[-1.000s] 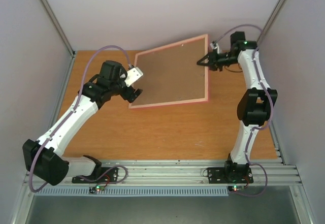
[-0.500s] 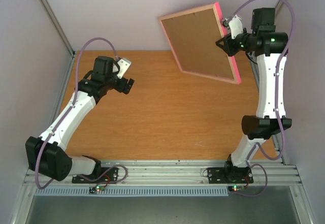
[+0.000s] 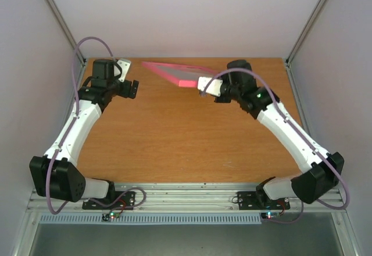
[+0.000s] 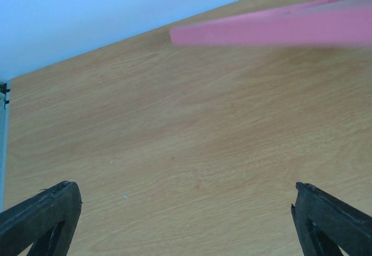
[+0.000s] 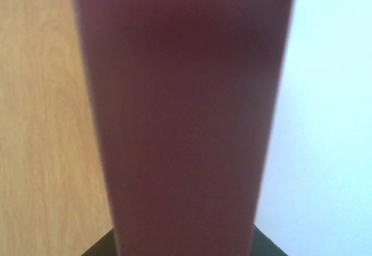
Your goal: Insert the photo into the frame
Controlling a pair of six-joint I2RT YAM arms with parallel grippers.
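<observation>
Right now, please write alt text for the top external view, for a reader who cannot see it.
The right gripper grips the thin pink frame by one end, tilted almost edge-on over the far part of the wooden table. The left gripper hangs open and empty at the far left.

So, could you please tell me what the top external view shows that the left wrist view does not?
Only the top external view shows both arms whole, and the right gripper shut on one end of the frame, which is tilted almost edge-on. Only the left wrist view shows, close up, the left gripper with its jaws wide open and nothing between them, over bare wood grain. Both views show the pink frame, the wooden table and the pale back wall.
</observation>
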